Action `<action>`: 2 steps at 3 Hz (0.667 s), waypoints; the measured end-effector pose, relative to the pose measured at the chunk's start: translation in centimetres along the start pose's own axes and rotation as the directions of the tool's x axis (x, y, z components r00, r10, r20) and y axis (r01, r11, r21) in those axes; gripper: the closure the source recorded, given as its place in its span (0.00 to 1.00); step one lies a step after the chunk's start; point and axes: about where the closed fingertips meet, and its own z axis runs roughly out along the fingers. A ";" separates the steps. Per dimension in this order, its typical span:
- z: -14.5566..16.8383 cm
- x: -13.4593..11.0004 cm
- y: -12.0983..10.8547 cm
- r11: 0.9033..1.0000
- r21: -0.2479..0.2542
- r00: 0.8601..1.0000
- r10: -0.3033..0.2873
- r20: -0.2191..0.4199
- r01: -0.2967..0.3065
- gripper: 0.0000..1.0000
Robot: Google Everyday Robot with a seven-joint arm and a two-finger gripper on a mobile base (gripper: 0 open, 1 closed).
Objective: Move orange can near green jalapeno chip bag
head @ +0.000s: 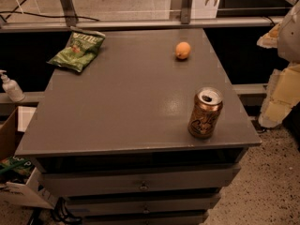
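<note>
Cabinet [131,102]: a grey top is seen filling the middle of the view. Three drawer fronts are stacked beneath its near edge, and a small knob is made out on the upper two.
Floor [272,186]: pale speckled ground is shown at the lower right, beside the drawers.
Gripper [282,93]: cream and white shapes are caught at the right edge, off the cabinet's right side. It is set apart from the can, at about the can's level or a little above. Wide or narrow, holding or not — that cannot be told here.
Box [9,139]: brown cardboard is seen at the lower left, beside the cabinet, with white sheets and something green-printed in and around it.
Bag [77,50]: green and crinkled, it is laid flat at the far-left corner. White lettering is turned toward the far end, and one corner is seen just over the left edge.
Can [205,114]: coppery orange, it is stood upright close to the near-right corner. The silver top and opening are shown from above, with dark script facing the camera. It is well apart from the bag — the whole top lies between them.
Bottle [10,86]: a white pump bottle is stood on a ledge left of the cabinet.
Fruit [183,50]: small, round and orange, it is set toward the far right, beyond the can and apart from it.
</note>
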 end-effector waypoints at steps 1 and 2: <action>0.0 0.0 0.0 1.000 0.000 1.000 0.000 0.000 0.000 0.00; 0.1 0.2 -0.1 1.000 0.007 1.000 0.005 0.016 -0.005 0.00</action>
